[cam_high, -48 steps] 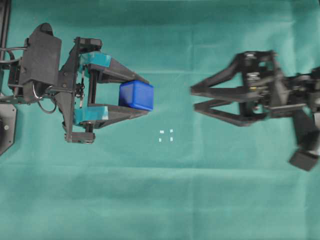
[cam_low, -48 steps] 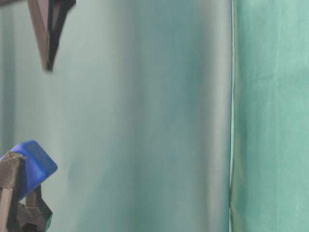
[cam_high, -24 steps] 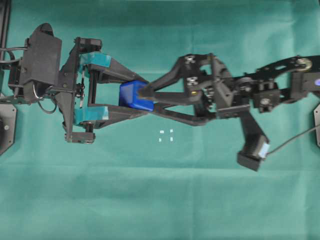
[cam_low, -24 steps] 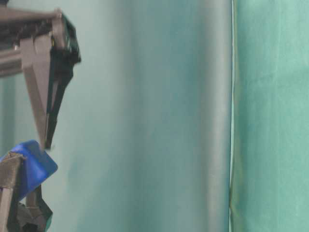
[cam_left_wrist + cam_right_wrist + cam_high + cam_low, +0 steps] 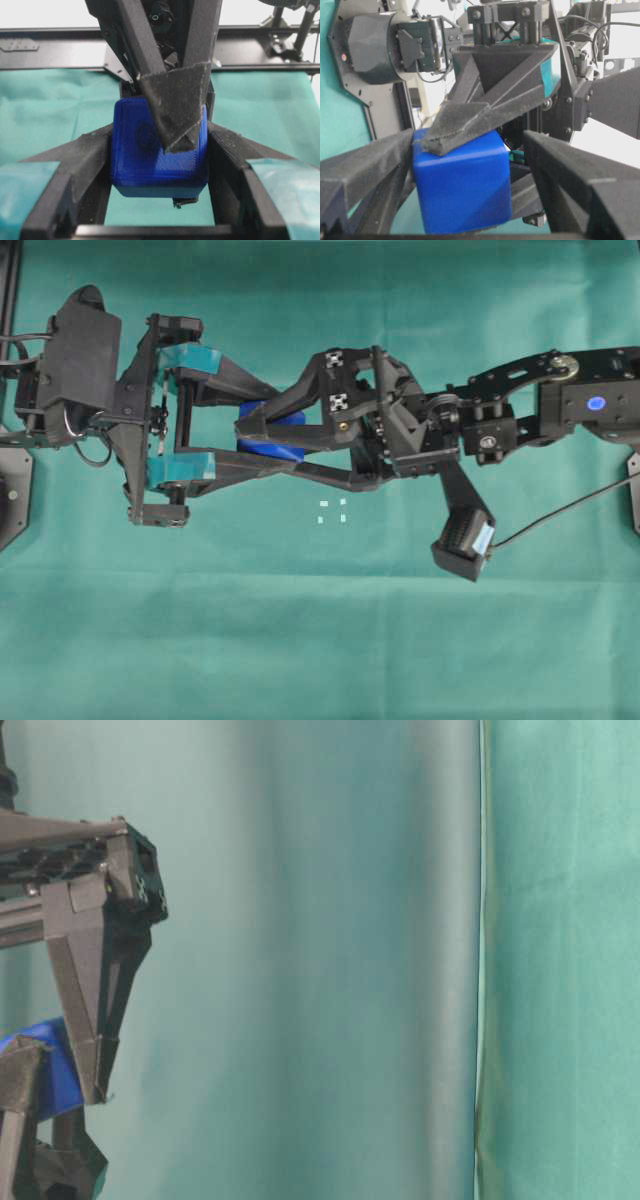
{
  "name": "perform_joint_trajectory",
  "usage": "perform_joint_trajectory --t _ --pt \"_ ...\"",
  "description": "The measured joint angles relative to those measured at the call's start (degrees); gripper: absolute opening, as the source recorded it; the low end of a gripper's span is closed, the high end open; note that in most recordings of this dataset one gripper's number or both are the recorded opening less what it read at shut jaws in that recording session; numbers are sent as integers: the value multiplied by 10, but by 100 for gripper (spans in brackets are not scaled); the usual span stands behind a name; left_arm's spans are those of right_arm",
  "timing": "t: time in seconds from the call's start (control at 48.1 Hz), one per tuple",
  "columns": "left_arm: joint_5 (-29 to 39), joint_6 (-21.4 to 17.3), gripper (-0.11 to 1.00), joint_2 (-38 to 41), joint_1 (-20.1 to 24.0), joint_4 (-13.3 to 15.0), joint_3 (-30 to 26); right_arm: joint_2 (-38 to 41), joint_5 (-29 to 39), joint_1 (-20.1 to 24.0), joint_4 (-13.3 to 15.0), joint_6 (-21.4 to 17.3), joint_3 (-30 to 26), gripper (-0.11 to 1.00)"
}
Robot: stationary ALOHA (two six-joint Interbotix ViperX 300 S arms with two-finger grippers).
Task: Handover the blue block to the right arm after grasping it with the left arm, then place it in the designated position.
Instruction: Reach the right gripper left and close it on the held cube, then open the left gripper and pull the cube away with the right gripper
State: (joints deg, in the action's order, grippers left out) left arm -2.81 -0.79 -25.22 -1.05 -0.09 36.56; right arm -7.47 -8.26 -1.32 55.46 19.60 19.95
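Observation:
The blue block (image 5: 268, 448) (image 5: 150, 155) (image 5: 462, 190) (image 5: 45, 1070) hangs above the green cloth. My left gripper (image 5: 295, 432) (image 5: 157, 150), the one with teal pads, is shut on its two sides. My all-black right gripper (image 5: 245, 435) (image 5: 470, 145) has reached in from the right and stands open around the same block. One right finger lies over the block's top face and the other under it. In the right wrist view a gap shows between the block and the right-hand finger. The designated position (image 5: 332, 511), tiny white marks in a square, lies on the cloth just below and right of the block.
Green cloth (image 5: 320, 640) covers the whole table. A black frame rail (image 5: 8, 290) runs along the far left edge. The right arm's wrist camera (image 5: 463, 538) and its cable hang over the cloth right of the marks. A cloth seam (image 5: 481, 960) shows in the table-level view.
The right arm has swept in from the right, and its open fingers now straddle the block. The left gripper and the block have stayed in place.

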Motion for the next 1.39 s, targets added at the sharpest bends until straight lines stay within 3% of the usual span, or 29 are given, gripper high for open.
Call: perform_joint_trajectory --t 0.229,0.395,1.247,1.393 --pt "2 2 47 -2 -1 0 0 0 30 -1 0 -4 -1 88" --pt "2 0 47 0 -1 0 0 0 56 -1 1 -3 -1 54" --pt "4 3 48 0 0 0 0 0 62 2 0 -8 -1 55" --pt "4 21 85 0 2 1 0 0 62 2 0 -8 -1 55"
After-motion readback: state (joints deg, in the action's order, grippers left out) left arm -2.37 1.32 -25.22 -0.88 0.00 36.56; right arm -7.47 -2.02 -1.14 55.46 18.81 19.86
